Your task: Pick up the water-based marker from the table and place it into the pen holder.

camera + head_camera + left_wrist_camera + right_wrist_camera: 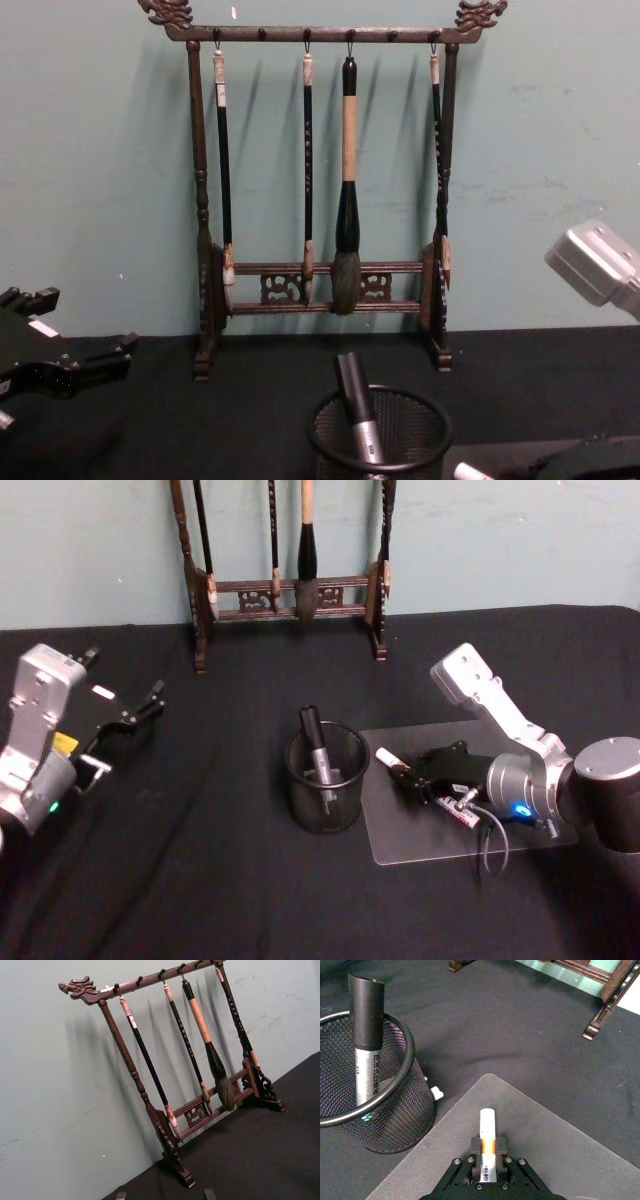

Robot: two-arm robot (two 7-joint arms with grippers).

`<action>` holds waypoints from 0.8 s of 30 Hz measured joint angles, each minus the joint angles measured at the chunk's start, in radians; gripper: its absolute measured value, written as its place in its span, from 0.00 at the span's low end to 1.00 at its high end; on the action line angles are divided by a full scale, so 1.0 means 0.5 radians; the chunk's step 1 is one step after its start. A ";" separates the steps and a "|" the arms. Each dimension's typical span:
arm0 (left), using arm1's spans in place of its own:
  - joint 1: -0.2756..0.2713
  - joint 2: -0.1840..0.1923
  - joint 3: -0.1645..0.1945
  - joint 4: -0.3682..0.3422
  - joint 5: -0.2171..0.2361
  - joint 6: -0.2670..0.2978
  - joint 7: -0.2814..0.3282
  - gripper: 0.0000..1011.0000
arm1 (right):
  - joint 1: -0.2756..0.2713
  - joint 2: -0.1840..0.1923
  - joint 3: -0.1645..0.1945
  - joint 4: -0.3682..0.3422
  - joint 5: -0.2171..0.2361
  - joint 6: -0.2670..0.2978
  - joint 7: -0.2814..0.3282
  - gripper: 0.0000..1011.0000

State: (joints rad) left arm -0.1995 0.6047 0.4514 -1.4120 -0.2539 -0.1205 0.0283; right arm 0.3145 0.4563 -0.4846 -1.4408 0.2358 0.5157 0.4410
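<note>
The water-based marker [487, 1130], white with an orange band, is clamped between the fingers of my right gripper [488, 1150], just right of the pen holder. Its white end [385, 757] points toward the holder and sits low over a clear mat. The pen holder [300, 800] is a round black mesh cup standing mid-table. A second marker with a black cap [366, 1015] leans inside it, also seen in the chest view [357, 400]. My left gripper [138, 710] rests far off at the table's left side, open and holding nothing.
A clear plastic mat [430, 835] lies under the right gripper. A tall dark wooden rack [320, 290] hung with calligraphy brushes stands at the back against the wall. Black cloth covers the table [200, 880].
</note>
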 joint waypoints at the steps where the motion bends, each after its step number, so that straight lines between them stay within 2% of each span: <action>1: 0.000 0.000 0.000 0.000 0.000 0.000 0.000 0.99 | 0.000 0.000 0.000 0.000 0.000 0.000 0.000 0.17; 9: 0.000 0.000 0.000 0.000 0.000 0.000 0.000 0.99 | 0.000 -0.006 0.008 0.001 0.005 0.001 0.007 0.17; 16: 0.000 0.000 0.000 0.000 0.000 0.000 0.000 0.99 | -0.006 -0.016 0.052 -0.014 0.028 -0.034 0.003 0.17; 21: 0.000 0.000 0.000 0.000 0.000 0.000 0.000 0.99 | -0.035 -0.028 0.125 -0.055 0.085 -0.168 -0.009 0.17; 24: 0.000 0.000 0.000 0.000 0.000 0.000 0.000 0.99 | -0.050 -0.028 0.146 -0.077 0.109 -0.243 -0.006 0.17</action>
State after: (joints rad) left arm -0.1995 0.6047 0.4514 -1.4120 -0.2539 -0.1206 0.0283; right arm 0.2897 0.4424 -0.4115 -1.4794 0.2901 0.3943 0.4379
